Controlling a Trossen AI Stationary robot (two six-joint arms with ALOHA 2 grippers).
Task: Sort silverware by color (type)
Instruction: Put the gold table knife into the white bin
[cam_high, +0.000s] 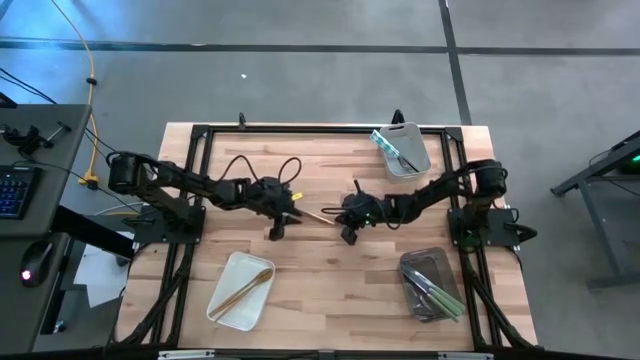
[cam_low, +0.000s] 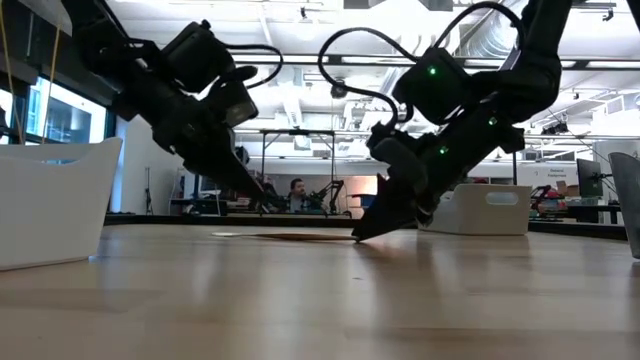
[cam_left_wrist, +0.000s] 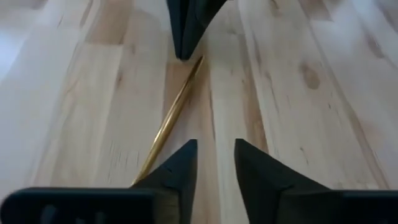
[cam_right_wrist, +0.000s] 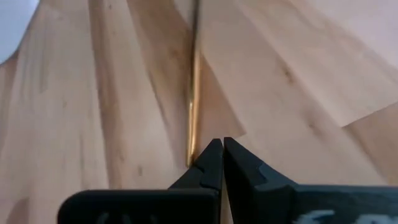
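Observation:
A slim gold piece of silverware (cam_high: 318, 216) lies flat on the wooden table at mid-table, between my two grippers. My left gripper (cam_left_wrist: 214, 168) is open. The gold piece (cam_left_wrist: 171, 115) runs off past the outer side of one finger, not between the two. My right gripper (cam_right_wrist: 222, 155) is shut, with its tips low at the table beside the piece's other end (cam_right_wrist: 191, 155). In the low view the left gripper (cam_low: 252, 186) hangs above the table and the right gripper (cam_low: 362, 236) reaches down to it. My left gripper: the gold piece's near end (cam_left_wrist: 144, 169) goes out of sight behind the outer side of one finger, and I cannot tell whether they touch. My right gripper: its shut tips slant down at the table right beside the piece's end (cam_right_wrist: 190, 160); I cannot tell whether they touch it.
A white tray (cam_high: 222, 300) at the near left holds gold pieces. A tray (cam_high: 418, 160) at the far right holds light-blue-handled pieces. A tray (cam_high: 445, 262) at the near right holds pale-green-handled ones. Bare wood lies around the grippers.

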